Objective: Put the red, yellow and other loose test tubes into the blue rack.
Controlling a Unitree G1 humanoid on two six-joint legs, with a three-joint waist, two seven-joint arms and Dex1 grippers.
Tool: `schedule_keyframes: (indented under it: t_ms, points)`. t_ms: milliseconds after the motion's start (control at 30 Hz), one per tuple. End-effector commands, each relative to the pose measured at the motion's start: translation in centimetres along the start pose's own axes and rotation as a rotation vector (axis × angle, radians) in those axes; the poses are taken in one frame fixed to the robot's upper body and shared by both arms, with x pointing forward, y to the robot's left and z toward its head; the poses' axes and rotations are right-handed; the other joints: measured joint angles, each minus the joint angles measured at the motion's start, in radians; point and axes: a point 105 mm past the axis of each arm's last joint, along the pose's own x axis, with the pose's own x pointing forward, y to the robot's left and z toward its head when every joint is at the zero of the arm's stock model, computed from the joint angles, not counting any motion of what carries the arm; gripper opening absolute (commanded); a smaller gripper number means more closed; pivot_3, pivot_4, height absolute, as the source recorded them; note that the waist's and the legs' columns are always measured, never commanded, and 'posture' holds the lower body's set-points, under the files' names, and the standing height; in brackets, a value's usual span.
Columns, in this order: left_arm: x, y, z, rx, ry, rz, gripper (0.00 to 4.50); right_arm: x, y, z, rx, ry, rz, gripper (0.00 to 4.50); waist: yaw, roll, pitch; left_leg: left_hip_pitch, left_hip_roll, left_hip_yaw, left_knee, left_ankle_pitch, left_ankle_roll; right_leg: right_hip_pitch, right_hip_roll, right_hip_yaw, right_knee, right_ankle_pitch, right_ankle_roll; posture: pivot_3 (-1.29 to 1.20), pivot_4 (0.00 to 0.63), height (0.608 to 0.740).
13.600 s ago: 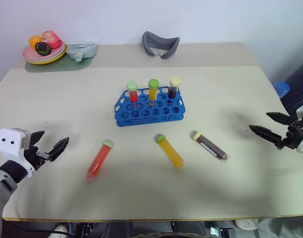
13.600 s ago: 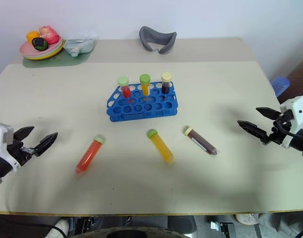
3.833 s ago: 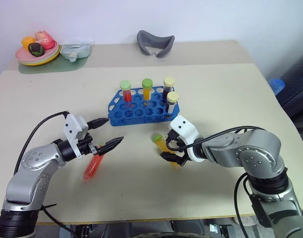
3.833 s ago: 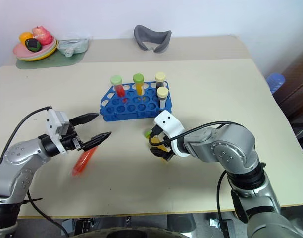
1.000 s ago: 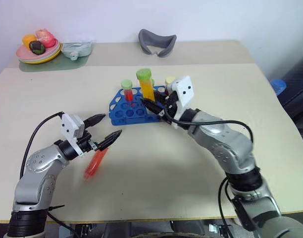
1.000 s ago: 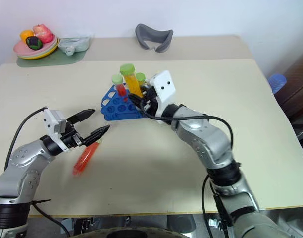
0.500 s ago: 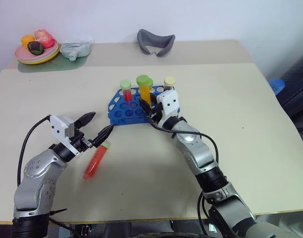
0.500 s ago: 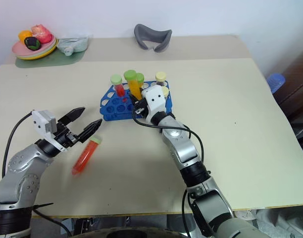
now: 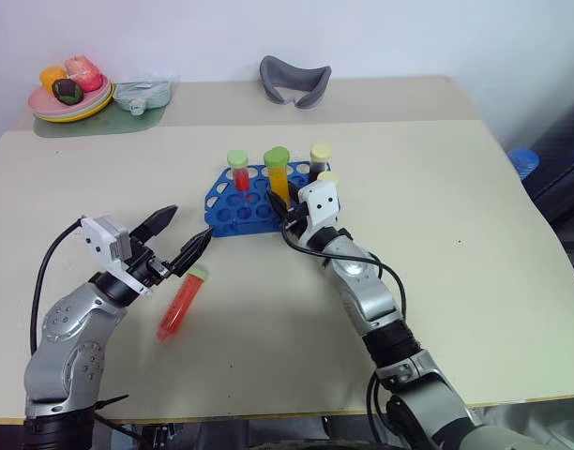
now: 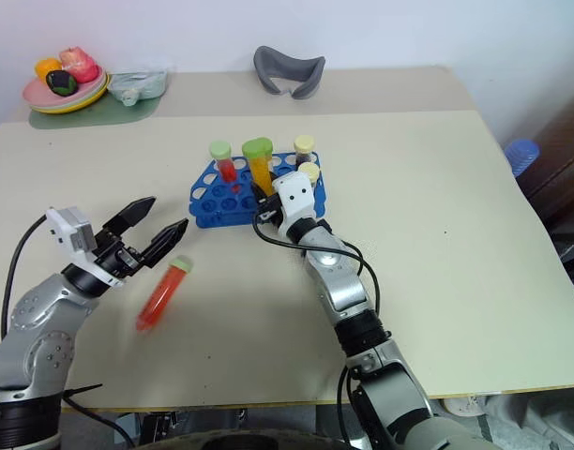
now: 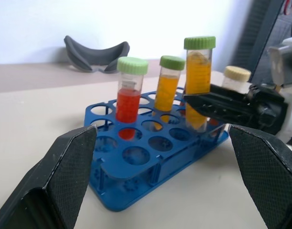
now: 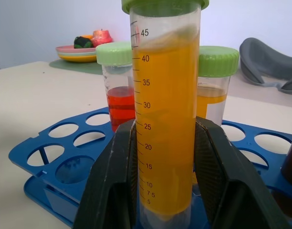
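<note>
The right claw (image 12: 160,191) is clamped low on the upright, green-capped clear plastic tube of yellow liquid (image 12: 164,109), over the blue perforated plastic rack (image 9: 233,217) mid-worktop. Judged rigid, smooth, moderately heavy: grip mid-barrel. Left claw (image 9: 179,238) stands apart above the red-filled tube (image 9: 180,302) lying toward the worktop's near left.

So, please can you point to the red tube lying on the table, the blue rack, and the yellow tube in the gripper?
red tube (image 9: 181,303), left eye view, middle of its body.
blue rack (image 9: 233,212), left eye view, front left part.
yellow tube (image 12: 164,119), right wrist view, its liquid-filled body.
</note>
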Motion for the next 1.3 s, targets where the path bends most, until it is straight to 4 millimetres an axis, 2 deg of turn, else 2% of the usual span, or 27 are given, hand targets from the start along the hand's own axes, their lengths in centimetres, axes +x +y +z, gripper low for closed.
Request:
schedule_keyframes:
  t_ms: [33,133,167,233,367,533,633,767,900,967,1100,1200,1300]
  points:
    - [0.0,-0.5,1.1,0.019,-0.026,-0.021,4.5,0.0,-0.7,0.7,-0.003,-0.049,-0.038,1.5,0.0,0.0,0.0,0.0,0.0,0.0,0.0,0.0,0.0,0.0,0.0,0.0,0.0,0.0,0.0,0.0,0.15,0.74]
    - [-0.1,-0.7,0.9,0.015,-0.022,-0.029,4.5,-0.3,-0.5,0.3,0.011,-0.041,-0.027,1.5,0.0,0.0,0.0,0.0,0.0,0.0,0.0,0.0,0.0,0.0,0.0,0.0,0.0,0.0,0.0,0.0,0.15,0.74]
    - [-0.1,-0.8,0.9,0.014,-0.022,-0.03,4.5,-0.4,-0.4,0.3,0.017,-0.044,-0.021,1.78,0.0,0.0,0.0,0.0,0.0,0.0,0.0,0.0,0.0,0.0,0.0,0.0,0.0,0.0,0.0,0.0,0.15,0.74]
    - [-0.1,-0.9,0.8,0.013,-0.022,-0.032,4.5,-0.4,-0.3,0.4,0.024,-0.05,-0.014,2.44,0.0,0.0,0.0,0.0,0.0,0.0,0.0,0.0,0.0,0.0,0.0,0.0,0.0,0.0,0.0,0.0,0.15,0.74]
    - [0.2,-1.2,0.8,0.013,-0.021,-0.037,4.5,-0.4,-0.6,1.4,0.025,-0.09,-0.032,4.41,0.0,0.0,0.0,0.0,0.0,0.0,0.0,0.0,0.0,0.0,0.0,0.0,0.0,0.0,0.0,0.0,0.15,0.74]
    - [0.8,-1.2,1.3,0.029,0.0,-0.024,4.5,-0.6,-0.1,5.2,-0.018,-0.205,0.03,4.47,0.0,0.0,0.0,0.0,0.0,0.0,0.0,0.0,0.0,0.0,0.0,0.0,0.0,0.0,0.0,0.0,0.15,0.74]
    - [1.1,-0.7,2.5,0.044,-0.004,0.007,4.5,-1.2,0.4,7.6,-0.047,-0.252,0.097,4.47,0.001,0.0,0.0,0.0,0.0,0.0,0.0,0.0,0.0,0.0,0.0,0.0,0.001,0.0,0.0,0.0,0.15,0.74]
    - [1.5,-0.3,3.9,0.042,0.02,0.033,4.5,-2.3,1.2,9.1,-0.063,-0.238,0.208,4.47,0.0,0.0,0.0,0.0,0.0,0.0,0.0,0.0,0.0,0.0,0.0,0.0,0.001,0.0,0.0,0.0,0.15,0.74]
    - [1.7,-0.4,3.7,0.073,0.217,0.032,4.5,-3.8,1.5,9.8,-0.092,-0.187,0.327,4.47,0.0,0.0,0.0,0.0,0.0,-0.001,0.0,0.0,0.0,0.0,0.0,0.0,0.001,0.0,0.0,0.0,0.15,0.74]
    - [1.5,0.2,3.2,0.101,0.355,0.065,4.5,-4.4,1.5,9.9,-0.109,-0.159,0.372,4.47,0.0,0.0,0.0,0.0,0.0,-0.001,0.0,0.0,0.0,0.001,0.0,0.0,0.001,0.0,0.0,0.0,0.15,0.74]
    - [0.3,0.6,3.0,0.112,0.66,0.07,4.5,-5.7,1.3,9.9,-0.169,-0.091,0.471,4.47,-0.001,0.0,0.0,0.001,0.0,-0.002,0.001,0.0,0.0,0.001,0.001,0.0,0.001,0.0,0.0,0.0,0.15,0.74]
    - [-0.1,0.4,3.3,0.071,0.782,0.049,4.5,-6.4,1.3,9.6,-0.195,-0.052,0.528,4.47,0.0,0.0,0.0,0.001,0.0,-0.002,0.0,0.0,0.0,0.001,0.001,-0.001,0.001,0.0,0.0,0.0,0.15,0.74]
    - [-1.0,-0.5,2.7,0.047,1.007,-0.01,4.5,-7.1,1.6,9.2,-0.227,-0.018,0.6,4.47,0.001,-0.001,0.001,0.001,0.0,-0.002,0.0,0.0,0.0,0.002,0.001,-0.001,0.0,0.0,0.0,0.0,0.15,0.74]
